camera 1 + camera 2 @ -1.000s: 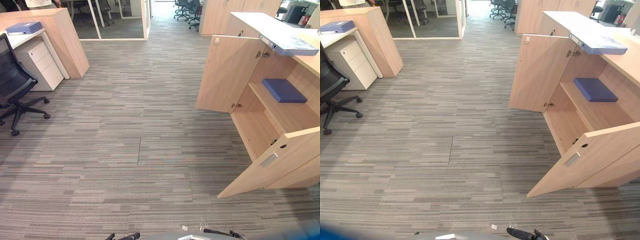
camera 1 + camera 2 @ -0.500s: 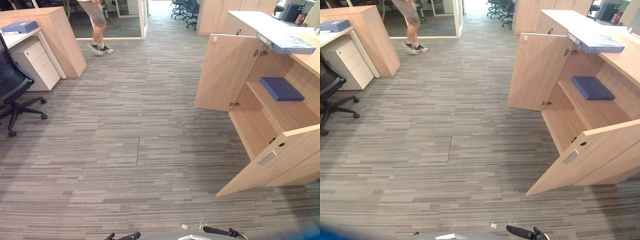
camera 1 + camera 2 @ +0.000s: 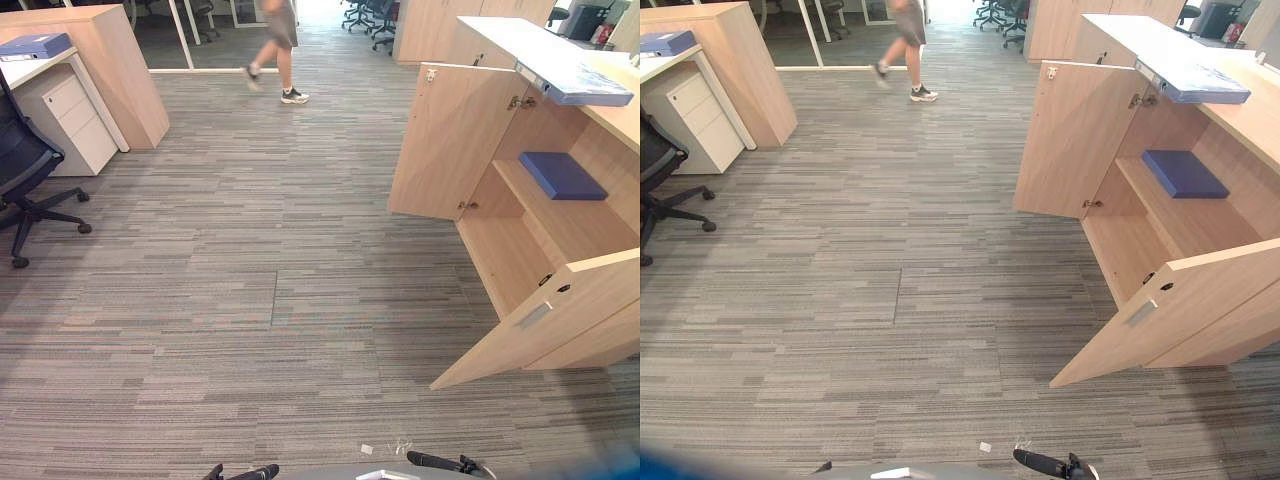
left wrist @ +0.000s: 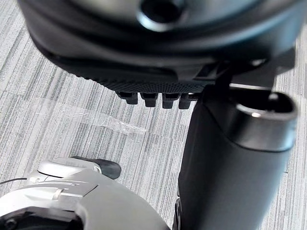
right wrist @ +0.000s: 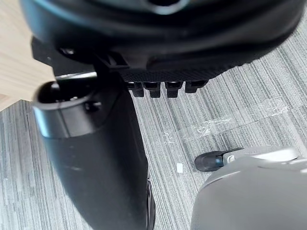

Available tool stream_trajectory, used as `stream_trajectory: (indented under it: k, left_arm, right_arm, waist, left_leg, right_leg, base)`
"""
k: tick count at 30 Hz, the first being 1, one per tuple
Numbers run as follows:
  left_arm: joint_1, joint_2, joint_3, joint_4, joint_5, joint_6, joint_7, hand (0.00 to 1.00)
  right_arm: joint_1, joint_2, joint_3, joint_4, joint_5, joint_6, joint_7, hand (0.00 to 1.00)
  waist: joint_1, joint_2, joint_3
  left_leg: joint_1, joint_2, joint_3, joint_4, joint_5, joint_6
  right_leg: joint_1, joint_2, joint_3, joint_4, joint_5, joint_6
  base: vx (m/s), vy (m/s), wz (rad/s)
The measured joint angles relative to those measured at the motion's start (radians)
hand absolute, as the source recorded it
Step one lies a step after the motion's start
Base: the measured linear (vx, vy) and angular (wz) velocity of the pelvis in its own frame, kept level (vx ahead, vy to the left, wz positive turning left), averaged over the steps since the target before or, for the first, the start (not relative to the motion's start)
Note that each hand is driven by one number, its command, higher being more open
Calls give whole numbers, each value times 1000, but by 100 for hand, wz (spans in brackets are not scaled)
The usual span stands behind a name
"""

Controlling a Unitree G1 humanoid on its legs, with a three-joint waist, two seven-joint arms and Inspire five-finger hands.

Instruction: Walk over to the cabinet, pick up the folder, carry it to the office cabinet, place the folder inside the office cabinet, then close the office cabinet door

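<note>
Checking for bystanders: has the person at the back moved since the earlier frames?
Yes. The person has walked rightward, away from the desk and toward the open cabinet door.

We see a blue ring-binder folder [image 3: 35,45] lying flat at far left, just beside the light wooden cabinet [image 3: 125,75]. The light wooden office cabinet [image 3: 600,215] at right has its near door [image 3: 540,320] and far door [image 3: 450,140] open, with a dark blue flat folder [image 3: 562,175] on its shelf.

Left hand [image 4: 153,82] black, ribbed palm pad, bulky glossy thumb [image 4: 235,158]; right hand [image 5: 192,72] alike
</note>
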Motion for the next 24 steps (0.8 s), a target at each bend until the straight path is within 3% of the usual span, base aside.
stream_trajectory:
  k: [5, 7, 9, 10, 11, 12, 14, 16, 18, 19, 21, 23, 24]
  left_arm:
    - [0, -3, 8, -2, 0, -7, 13, 100]
    - [0, -12, 43, -22, -1, -7, 14, 100]
    - [1, -35, 83, -48, -3, -7, 16, 100]
    - [2, -53, 112, -72, -10, -7, 19, 100]
    - [-3, -72, 161, -91, -20, -8, 16, 100]
    - [-2, -81, 182, -102, -31, -9, 18, 100]
    - [4, -112, 233, -121, -62, -13, 22, 100]
    - [7, -115, 234, -136, -79, -23, 24, 100]
    - [5, -114, 230, -137, -95, -34, 24, 100]
    - [1, -109, 225, -135, -119, -35, 23, 100]
    - [1, -104, 205, -132, -141, -37, 25, 100]
    - [4, -101, 193, -133, -162, -51, 40, 100]
    - [7, -101, 190, -135, -163, -53, 48, 100]
  right_arm:
    - [-7, 6, -19, -1, 2, -1, -3, 100]
    - [-17, 7, -20, -3, 5, -4, -3, 100]
    - [-21, 3, -32, -7, 24, -6, -3, 100]
    - [-19, 0, -36, -27, 42, -5, -4, 100]
    - [-18, -2, -18, -44, 42, -5, -10, 100]
    - [-18, -6, -9, -51, 42, -5, -12, 100]
    - [-12, -10, 14, -71, 42, -6, -20, 100]
    - [-18, -7, 27, -78, 42, -6, -22, 100]
    - [-41, 8, 22, -63, 42, -5, -23, 100]
    - [-61, 14, 20, -42, 42, -4, -23, 100]
    - [-83, 21, 2, -19, 43, 2, -23, 100]
    - [-95, 30, -32, -10, 44, 2, -24, 100]
    - [-99, 30, -46, 0, 44, 2, -25, 100]
  waist:
    - [0, -1, 10]
    - [0, 0, 25]
    - [2, 17, 43]
    - [4, 33, 59]
    - [4, 39, 70]
    - [7, 42, 77]
    - [17, 40, 86]
    - [29, 36, 86]
    - [42, 25, 89]
    - [51, 22, 91]
    - [53, 19, 93]
    - [57, 24, 95]
    - [58, 26, 94]
  left_leg:
    - [-13, 0, 5, 9, -5, -4]
    - [-64, 3, 6, 96, -49, -5]
    - [-131, 20, 7, 242, -125, -19]
    - [-178, 38, 15, 366, -172, -67]
    - [-264, 49, 28, 568, -167, -78]
    - [-306, 58, 36, 668, -146, -92]
    - [-422, 68, 45, 946, -3, -86]
    - [-488, 96, 49, 1022, -66, -69]
    - [-542, 123, 41, 929, -111, -68]
    - [-567, 130, 17, 810, -113, -72]
    - [-583, 133, -53, 564, -90, -91]
    - [-574, 174, -138, 273, -22, -111]
    - [-565, 184, -146, 233, -21, -114]
  right_leg:
    - [-10, 0, 5, 0, 0, -1]
    - [-20, 0, 5, 0, -4, -5]
    - [-19, 9, -13, 5, -23, -30]
    - [-12, 17, -30, 16, -36, -43]
    - [-9, 17, -34, 42, -58, -51]
    - [-7, 17, -32, 64, -72, -52]
    - [24, -2, -15, 126, -125, -58]
    - [42, -22, -6, 137, -150, -47]
    - [51, -57, 8, 137, -164, -28]
    - [58, -89, 14, 136, -181, -6]
    - [74, -141, 18, 143, -222, 38]
    - [110, -215, 34, 164, -302, 111]
    - [123, -233, 38, 164, -320, 129]
  base:
    - [-2, 0, -1]
    - [0, 0, 0]
    - [-5, 15, 1]
    - [-1, 48, 6]
    - [7, 44, 2]
    - [43, 38, -5]
    - [138, 79, -18]
    - [234, 140, -15]
    - [246, 148, -15]
    - [307, 221, -14]
    - [360, 282, -10]
    - [443, 399, -28]
    - [475, 481, -42]
